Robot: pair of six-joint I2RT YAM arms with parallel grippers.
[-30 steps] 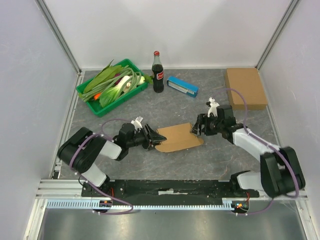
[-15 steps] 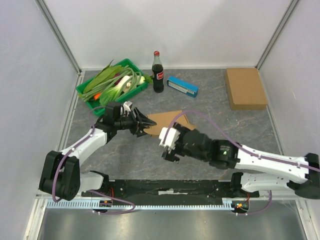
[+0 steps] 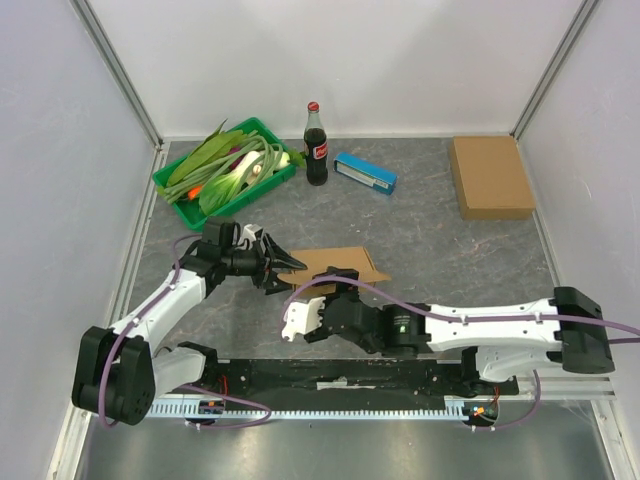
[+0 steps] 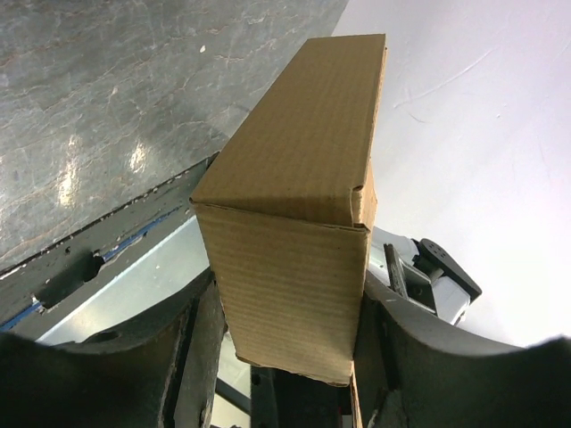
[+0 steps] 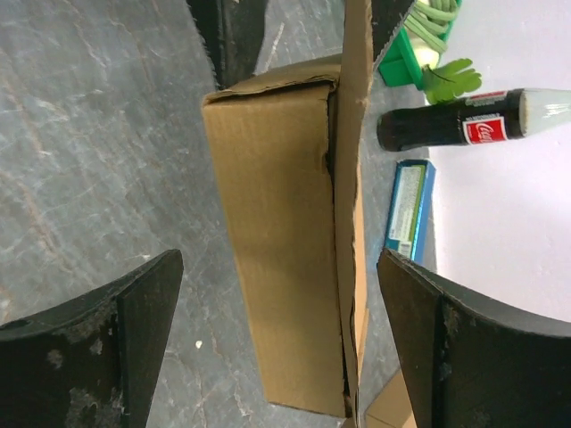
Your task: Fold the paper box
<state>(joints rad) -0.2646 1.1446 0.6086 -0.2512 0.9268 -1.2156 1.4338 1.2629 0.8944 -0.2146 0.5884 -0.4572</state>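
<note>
Grey table (image 3: 430,230): your left gripper (image 3: 288,262) is clamped on the box (image 3: 345,262) at its left end; your right gripper (image 3: 325,284), jaws wide apart, sits at its near edge.

Bright, even light from overhead; glare spots shine on the grey marbled tabletop (image 4: 68,178), shadows faint, close-up foregrounds slightly soft.

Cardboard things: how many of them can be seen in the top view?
2. The paper box is at the middle, gripped between the left fingers; a closed cardboard box lies at the far right corner. No other seems hidden.
</note>
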